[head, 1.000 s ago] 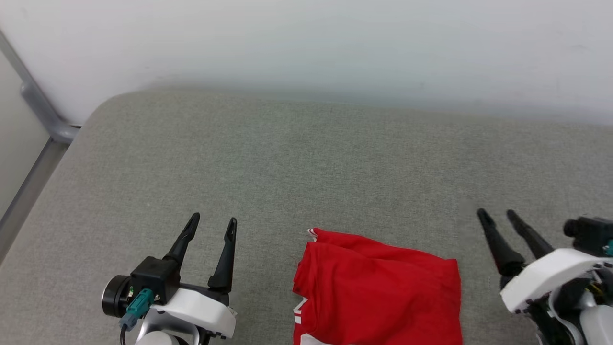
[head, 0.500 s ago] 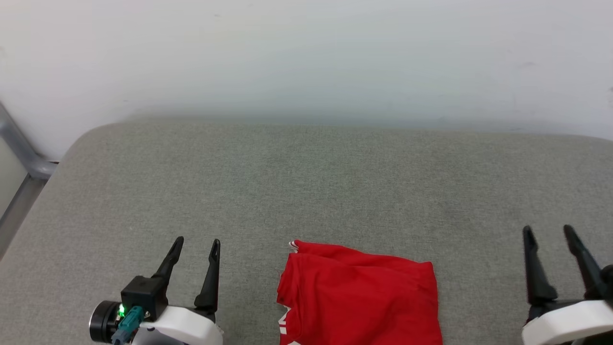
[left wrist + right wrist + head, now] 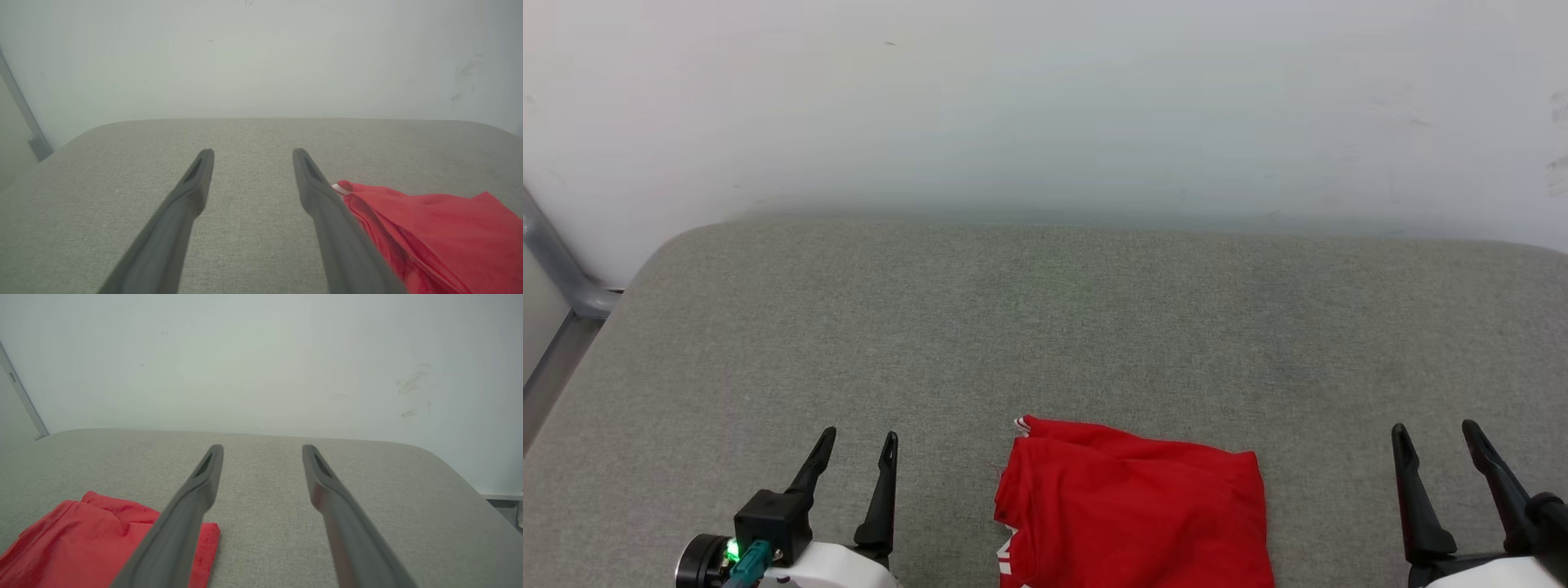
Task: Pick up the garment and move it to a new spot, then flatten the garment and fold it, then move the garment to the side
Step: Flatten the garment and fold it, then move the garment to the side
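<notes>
A pale wall (image 3: 1045,106) stands behind a wide grey fabric pad (image 3: 1045,327) with rounded corners. At the far left, a grey metal bar (image 3: 556,269) runs down beside the edge of the pad.

Next comes the left gripper (image 3: 859,437), well above the near part of the pad. Its two dark fingers point toward the wall, and its jaws are apart with nothing between them. A small green light (image 3: 731,552) shines on its body.

Just to the right lies the garment (image 3: 1135,514), a red cloth folded into a rough rectangle. It lies at the near edge of the pad, about in the middle. A bit of white striped trim shows at its far left corner, and more white shows low on its left side. The garment lies apart from both grippers.

Well to its right is the right gripper (image 3: 1435,427), also pointing toward the wall. Its jaws are spread wide and hold nothing. In the right wrist view the red cloth sits low on the left, partly behind one finger.
</notes>
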Motion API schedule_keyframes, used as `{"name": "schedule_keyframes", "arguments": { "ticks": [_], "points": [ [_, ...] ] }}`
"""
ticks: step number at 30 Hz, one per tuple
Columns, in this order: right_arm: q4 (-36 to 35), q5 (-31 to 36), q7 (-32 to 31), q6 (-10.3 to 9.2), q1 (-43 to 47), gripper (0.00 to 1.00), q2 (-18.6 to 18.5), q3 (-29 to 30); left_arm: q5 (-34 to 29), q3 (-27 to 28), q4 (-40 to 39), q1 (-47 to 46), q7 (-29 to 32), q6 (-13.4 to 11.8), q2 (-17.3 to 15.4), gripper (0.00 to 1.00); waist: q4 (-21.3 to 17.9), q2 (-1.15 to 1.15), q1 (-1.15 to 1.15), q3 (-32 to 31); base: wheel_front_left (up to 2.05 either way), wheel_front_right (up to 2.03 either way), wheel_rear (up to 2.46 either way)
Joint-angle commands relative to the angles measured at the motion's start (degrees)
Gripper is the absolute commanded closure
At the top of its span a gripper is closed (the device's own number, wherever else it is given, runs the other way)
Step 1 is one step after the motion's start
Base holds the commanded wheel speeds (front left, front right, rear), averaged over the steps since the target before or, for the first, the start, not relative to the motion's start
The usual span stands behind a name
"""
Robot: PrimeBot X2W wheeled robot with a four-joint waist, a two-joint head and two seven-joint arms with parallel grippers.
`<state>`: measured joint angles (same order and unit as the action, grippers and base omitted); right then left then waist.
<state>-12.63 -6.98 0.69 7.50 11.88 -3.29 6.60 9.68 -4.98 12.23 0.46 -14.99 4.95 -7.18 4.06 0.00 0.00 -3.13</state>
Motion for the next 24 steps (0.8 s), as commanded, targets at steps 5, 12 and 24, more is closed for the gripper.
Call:
{"name": "schedule_keyframes", "arguments": {
  "ticks": [5,12,24],
  "points": [
    [-1.4,0.3,-1.2,-0.02,1.1,0.00,0.4,0.2,-1.0,0.3,-0.7,-0.2,-0.2,-0.1,0.1,0.00,0.1,0.00,0.00,-0.1,0.00,0.00,0.00],
    [-0.9,-3.1,-4.2,-0.02,1.5,0.00,0.5,1.5,-1.5,0.3,-1.2,-0.9,-0.2,0.1,0.3,0.00,0.6,0.00,0.00,0.0,0.00,0.00,0.00],
    [11.9,-21.4,-17.8,-0.02,0.4,0.00,-2.3,8.8,-0.8,0.1,-3.5,-2.9,-0.2,1.0,1.7,0.00,4.8,0.00,0.00,3.0,0.00,0.00,0.00]
  ]
}}
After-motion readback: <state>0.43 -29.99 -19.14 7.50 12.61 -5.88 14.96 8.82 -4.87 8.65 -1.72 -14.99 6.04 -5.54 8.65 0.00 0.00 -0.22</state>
